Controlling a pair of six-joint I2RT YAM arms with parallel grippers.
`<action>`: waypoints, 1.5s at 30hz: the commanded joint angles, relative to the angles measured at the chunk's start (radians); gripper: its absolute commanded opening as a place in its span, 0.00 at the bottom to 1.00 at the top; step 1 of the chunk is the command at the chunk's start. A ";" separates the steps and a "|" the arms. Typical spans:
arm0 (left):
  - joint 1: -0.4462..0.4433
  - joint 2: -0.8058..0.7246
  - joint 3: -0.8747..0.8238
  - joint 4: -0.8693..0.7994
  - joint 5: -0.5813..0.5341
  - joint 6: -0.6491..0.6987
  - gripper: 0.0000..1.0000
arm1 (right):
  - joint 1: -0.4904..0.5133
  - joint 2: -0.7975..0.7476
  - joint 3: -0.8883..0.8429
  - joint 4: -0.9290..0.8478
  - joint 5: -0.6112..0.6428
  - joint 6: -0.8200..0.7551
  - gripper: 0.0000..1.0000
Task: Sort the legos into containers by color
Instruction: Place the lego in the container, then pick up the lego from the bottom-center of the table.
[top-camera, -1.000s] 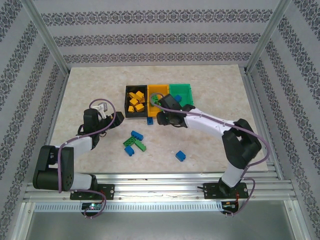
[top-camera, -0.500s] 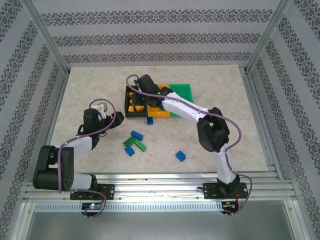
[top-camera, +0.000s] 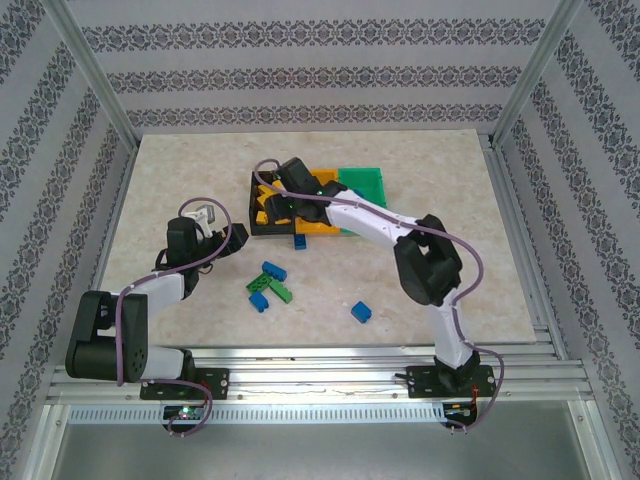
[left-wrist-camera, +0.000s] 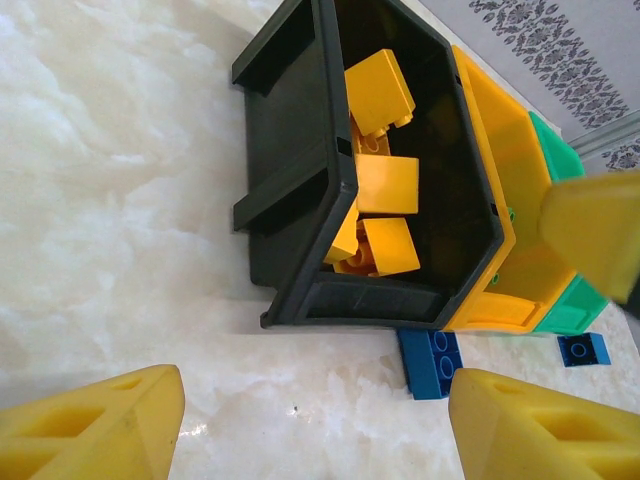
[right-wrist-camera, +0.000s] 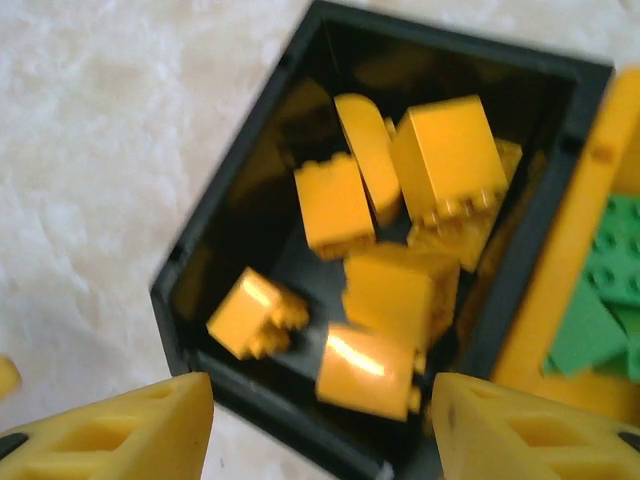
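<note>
Overhead, the black bin (top-camera: 253, 208) is the left end of a row, with the orange-yellow bin (top-camera: 324, 179) touching its right side and the green bin (top-camera: 364, 184) beyond that. The right gripper (top-camera: 279, 206) hangs over the black bin. The left gripper (top-camera: 203, 214) hovers above the table to the bin's left, well apart from it. One blue brick (top-camera: 300, 241) lies just in front of the black bin; a small cluster of blue and green bricks (top-camera: 270, 285) and a lone blue brick (top-camera: 361, 312) lie nearer the arm bases.

From the left wrist, its fingers spread wide with nothing between them, facing the black bin, which holds yellow bricks (left-wrist-camera: 386, 186).

From the right wrist, its fingers stand apart above the black bin; a blurred yellow brick (right-wrist-camera: 368, 370) shows between them, contact unclear. Green bricks (right-wrist-camera: 600, 290) lie in the neighbouring orange-yellow bin.
</note>
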 joint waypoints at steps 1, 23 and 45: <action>0.006 -0.022 0.000 0.032 0.009 0.004 0.70 | 0.011 -0.133 -0.125 0.037 0.026 0.003 0.60; -0.041 0.034 0.010 0.056 -0.006 0.010 0.70 | 0.036 -0.691 -0.880 -0.170 0.003 0.122 0.62; -0.047 0.050 0.024 0.044 0.010 0.011 0.71 | 0.112 -0.618 -0.995 -0.118 0.023 0.212 0.39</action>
